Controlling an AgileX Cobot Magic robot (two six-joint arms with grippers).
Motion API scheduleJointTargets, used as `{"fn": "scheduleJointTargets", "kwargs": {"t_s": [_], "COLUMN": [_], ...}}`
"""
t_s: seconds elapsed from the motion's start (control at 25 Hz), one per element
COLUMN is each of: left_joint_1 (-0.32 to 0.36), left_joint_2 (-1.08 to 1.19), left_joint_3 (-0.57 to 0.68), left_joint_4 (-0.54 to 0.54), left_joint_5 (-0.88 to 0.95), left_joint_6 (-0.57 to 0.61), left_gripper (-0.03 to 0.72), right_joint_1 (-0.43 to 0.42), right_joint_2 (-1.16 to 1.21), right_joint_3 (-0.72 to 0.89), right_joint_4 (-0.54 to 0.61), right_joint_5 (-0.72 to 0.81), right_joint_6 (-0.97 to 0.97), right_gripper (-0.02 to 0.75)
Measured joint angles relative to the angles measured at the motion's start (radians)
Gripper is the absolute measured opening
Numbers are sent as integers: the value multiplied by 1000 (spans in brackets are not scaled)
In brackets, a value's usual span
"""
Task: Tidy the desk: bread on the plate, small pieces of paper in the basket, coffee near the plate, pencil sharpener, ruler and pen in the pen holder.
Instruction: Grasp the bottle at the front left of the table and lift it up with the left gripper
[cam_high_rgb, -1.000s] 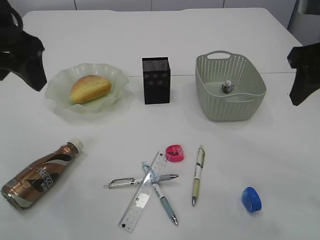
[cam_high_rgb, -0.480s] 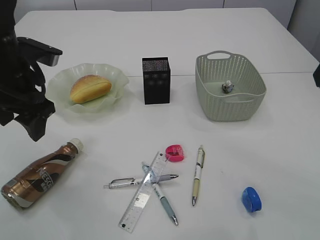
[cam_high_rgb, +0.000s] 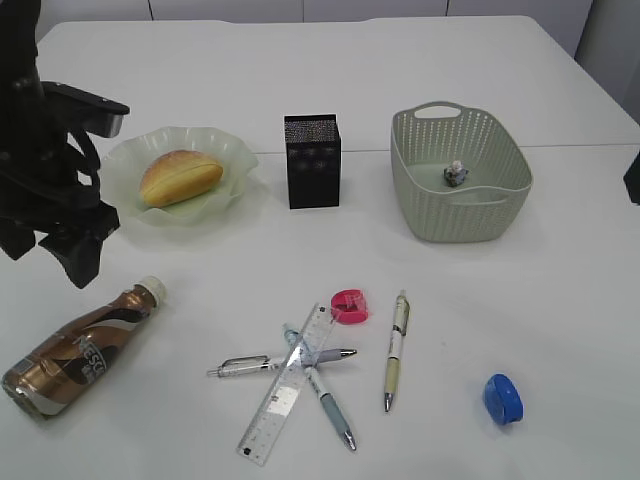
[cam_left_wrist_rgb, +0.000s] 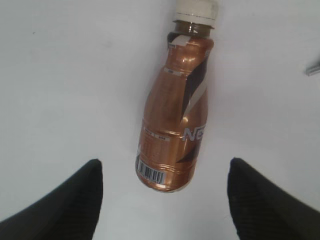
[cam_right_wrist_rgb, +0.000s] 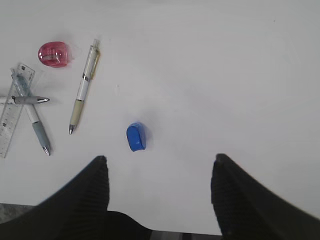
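Coffee bottle (cam_left_wrist_rgb: 174, 107) lying on its side on the worktop (cam_high_rgb: 480, 290), near the front left corner, well short of the plate (cam_high_rgb: 225, 165) where the bread (cam_high_rgb: 180, 176) already sits. Left pincer (cam_left_wrist_rgb: 162, 200) spread wide open and empty, hovering above the bottle's base end, one dark finger on each side of the frame in the left wrist view. Long axis of the bottle running away from the pincer, white cap (cam_left_wrist_rgb: 196, 9) farthest off and pointing toward the plate, barcoded base nearest; fingers thus set across the body, a fair line for closing on its width. Judged the step in hand: a drop onto the bottle by the left arm, clearly the nearer one. Right pincer (cam_right_wrist_rgb: 159, 197) likewise open and holding nothing, over the front right of the worktop, with the blue sharpener (cam_right_wrist_rgb: 136, 137) just ahead of it and the pink sharpener (cam_right_wrist_rgb: 53, 53), pens and ruler (cam_right_wrist_rgb: 11, 117) farther to its left. Pen holder (cam_high_rgb: 312, 160) and basket (cam_high_rgb: 500, 215) standing behind, apart from both pincers.
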Motion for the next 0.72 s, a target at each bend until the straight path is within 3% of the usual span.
{"fn": "scheduleJointTargets", "kwargs": {"t_s": [0.72], "left_joint_1": [0], "left_joint_2": [170], "left_joint_3": [0], "left_joint_4": [0], "left_joint_5": [-8], "left_joint_6": [-2], "left_gripper": [560], "right_joint_1": [0], "right_joint_2": [-38], "right_joint_3": [37], "right_joint_4": [19], "right_joint_5": [0], "right_joint_6": [0], "right_gripper": [504]}}
